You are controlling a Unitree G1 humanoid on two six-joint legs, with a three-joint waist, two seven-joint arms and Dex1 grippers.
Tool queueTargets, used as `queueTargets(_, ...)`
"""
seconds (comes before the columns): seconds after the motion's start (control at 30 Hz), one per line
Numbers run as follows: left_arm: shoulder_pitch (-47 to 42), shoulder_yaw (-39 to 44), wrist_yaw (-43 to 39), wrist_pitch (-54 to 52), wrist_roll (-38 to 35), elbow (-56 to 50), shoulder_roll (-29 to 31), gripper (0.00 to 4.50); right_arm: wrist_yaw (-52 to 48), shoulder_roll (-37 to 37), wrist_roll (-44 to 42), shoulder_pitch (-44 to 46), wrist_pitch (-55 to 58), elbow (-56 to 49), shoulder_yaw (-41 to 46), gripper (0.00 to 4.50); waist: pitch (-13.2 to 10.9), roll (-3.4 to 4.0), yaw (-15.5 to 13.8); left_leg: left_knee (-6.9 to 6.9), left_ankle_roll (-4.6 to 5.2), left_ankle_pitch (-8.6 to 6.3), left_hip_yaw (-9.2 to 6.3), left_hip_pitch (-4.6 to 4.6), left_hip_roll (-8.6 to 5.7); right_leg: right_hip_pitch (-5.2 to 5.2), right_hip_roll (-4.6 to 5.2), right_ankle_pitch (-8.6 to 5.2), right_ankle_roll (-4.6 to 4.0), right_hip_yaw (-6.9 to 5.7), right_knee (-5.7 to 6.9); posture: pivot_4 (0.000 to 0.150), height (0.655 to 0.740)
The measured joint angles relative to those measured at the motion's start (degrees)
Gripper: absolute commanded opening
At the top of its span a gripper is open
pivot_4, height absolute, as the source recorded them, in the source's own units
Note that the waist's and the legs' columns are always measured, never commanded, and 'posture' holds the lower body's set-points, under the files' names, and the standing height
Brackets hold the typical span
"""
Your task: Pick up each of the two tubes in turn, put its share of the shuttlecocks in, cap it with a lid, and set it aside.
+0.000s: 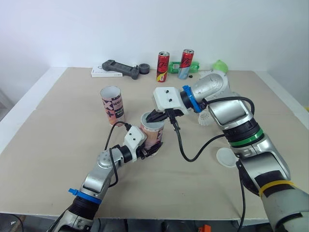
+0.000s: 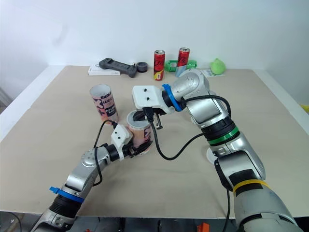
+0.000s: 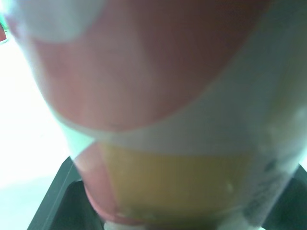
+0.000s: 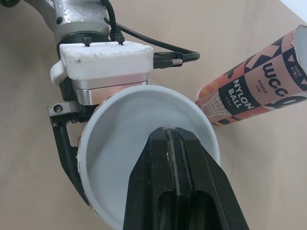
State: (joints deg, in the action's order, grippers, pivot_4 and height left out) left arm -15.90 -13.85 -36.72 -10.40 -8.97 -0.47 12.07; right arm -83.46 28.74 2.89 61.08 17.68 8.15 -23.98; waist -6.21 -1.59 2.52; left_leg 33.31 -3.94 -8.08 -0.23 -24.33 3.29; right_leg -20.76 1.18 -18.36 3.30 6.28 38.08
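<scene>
Pink tube (image 1: pixel 153 137) clamped in left gripper (image 1: pixel 149 150), right gripper (image 4: pixel 173 143) pinched together on the white lid over its mouth, seemingly empty; pressing too hard on the lid could push the tube loose.

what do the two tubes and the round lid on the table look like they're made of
Held tube: likely cardboard with a printed wrap; the plain smooth white on top of it in the right wrist view is a plastic lid. Standing tube: same printed look, probably the same. Lid: seems thin whitish plastic, flat and smooth; hard to be certain.
</scene>
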Motion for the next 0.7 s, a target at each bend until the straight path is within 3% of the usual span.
queueTargets(0.27, 0.0, -0.1, -0.1, -0.1, 0.0, 0.0, 0.2, 3.03, 0.4, -0.4, -0.8, -1.3, 0.2, 0.0, 1.4, 0.06, 0.2, -0.05, 0.0, 0.00, 0.02, -0.11, 0.01, 0.00, 0.01, 0.00, 0.01, -0.06, -0.04, 0.00, -0.02, 0.150, 0.7400)
queueTargets(0.47, -0.1, 0.3, -1.0, 0.0, -0.3, -1.1, 0.5, 3.03, 2.5, -1.8, -7.5, -4.7, 3.2, 1.2, 7.7, 0.06, -0.6, 0.07, 0.0, -0.02, 0.04, -0.11, 0.08, -0.10, 0.01, -0.13, 0.03, -0.04, -0.07, 0.00, -0.02, 0.150, 0.7400)
queueTargets(0.6, -0.3, 0.3, -1.8, 0.5, -0.7, -1.9, 0.3, 3.03, 3.9, -1.8, -13.8, -6.5, 9.5, 0.0, 12.2, 1.13, -1.0, 0.00, -0.2, 0.00, 0.22, 0.00, -0.06, -0.59, -0.11, -0.46, 0.02, 0.12, -0.34, -0.10, -0.02, 0.150, 0.7400)
queueTargets(0.63, -0.5, 0.5, -2.3, 0.5, -1.6, -2.2, 0.0, 3.03, 4.8, -1.4, -19.3, -8.5, 15.9, -2.4, 16.6, 1.75, -1.2, -0.05, -0.4, 0.02, 0.27, 0.03, -0.14, -0.96, -0.17, -0.52, 0.02, 0.16, -0.26, -0.11, -0.01, 0.150, 0.7400)
queueTargets(0.67, -0.5, 0.6, -2.5, 0.5, -1.9, -2.3, 0.0, 3.03, 5.1, -1.1, -20.7, -9.0, 17.5, -2.8, 17.8, 2.00, -1.4, -0.05, -0.6, 0.05, 0.29, 0.04, -0.20, -1.19, -0.22, -0.62, 0.00, 0.32, 0.04, -0.10, -0.01, 0.150, 0.7400)
queueTargets(0.7, -0.7, 0.6, -2.9, 0.5, -2.6, -2.5, 0.0, 3.03, 6.3, -0.3, -24.6, -10.5, 22.3, -4.9, 21.2, 2.58, -1.6, -0.01, -0.9, 0.06, 0.31, 0.03, -0.28, -1.37, -0.30, -0.71, 0.00, 0.33, 0.08, -0.10, -0.02, 0.150, 0.7400)
